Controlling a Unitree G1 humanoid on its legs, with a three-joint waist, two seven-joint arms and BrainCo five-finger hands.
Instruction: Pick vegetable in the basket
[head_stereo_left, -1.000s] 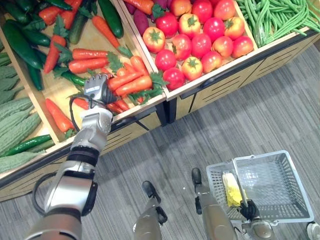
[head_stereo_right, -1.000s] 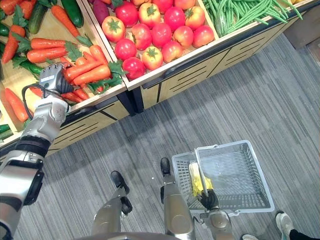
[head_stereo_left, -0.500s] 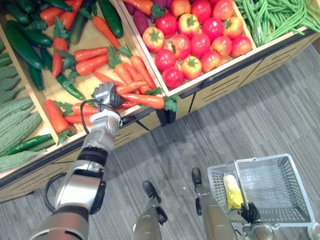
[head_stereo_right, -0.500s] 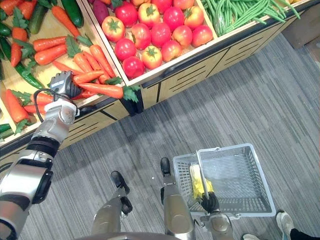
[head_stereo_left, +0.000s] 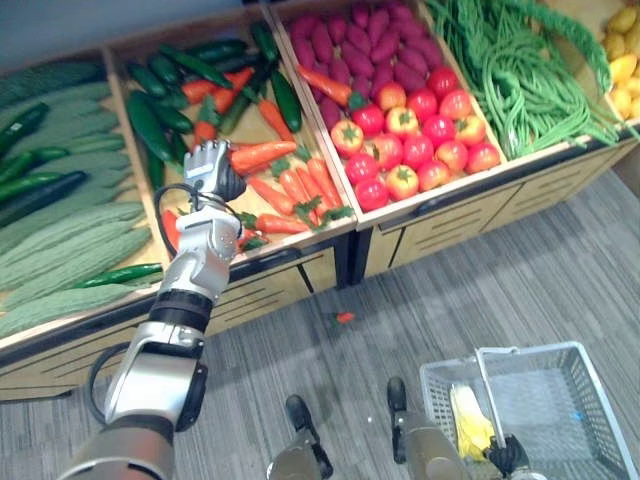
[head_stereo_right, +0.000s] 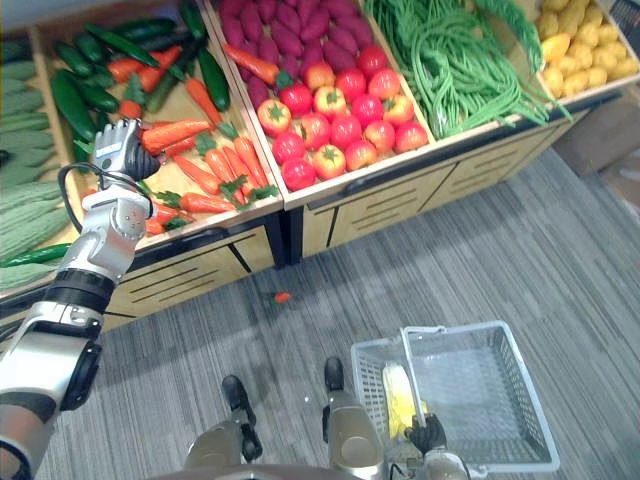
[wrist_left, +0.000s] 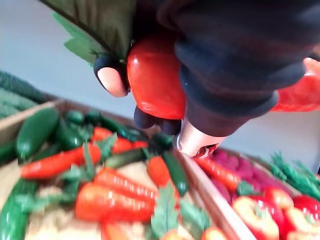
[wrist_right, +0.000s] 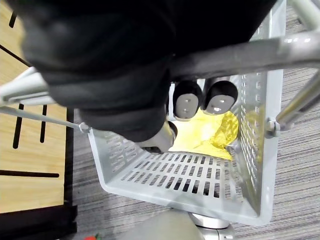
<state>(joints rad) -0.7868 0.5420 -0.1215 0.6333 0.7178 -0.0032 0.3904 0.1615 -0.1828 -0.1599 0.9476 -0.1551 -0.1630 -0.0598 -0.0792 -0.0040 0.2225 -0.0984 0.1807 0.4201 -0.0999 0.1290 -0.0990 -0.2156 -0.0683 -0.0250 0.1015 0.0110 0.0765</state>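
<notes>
Left fingers (wrist_left: 111, 77) curled tight round carrot (wrist_left: 152, 75), leafy green top sticking out past fingertips. Left hand (head_stereo_left: 210, 172) over carrot bin (head_stereo_left: 300, 240). Right hand (wrist_right: 100, 65) fingers wrapped round basket handle (wrist_right: 240, 52); napa cabbage inside basket (wrist_right: 175, 175).

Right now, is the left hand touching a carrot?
Touching. The left wrist view shows the left hand with its fingers curled round the carrot, dark tips pressed on its orange skin.

Carrot (head_stereo_left: 262, 153) now aloft in left hand (head_stereo_left: 208, 170)
</notes>
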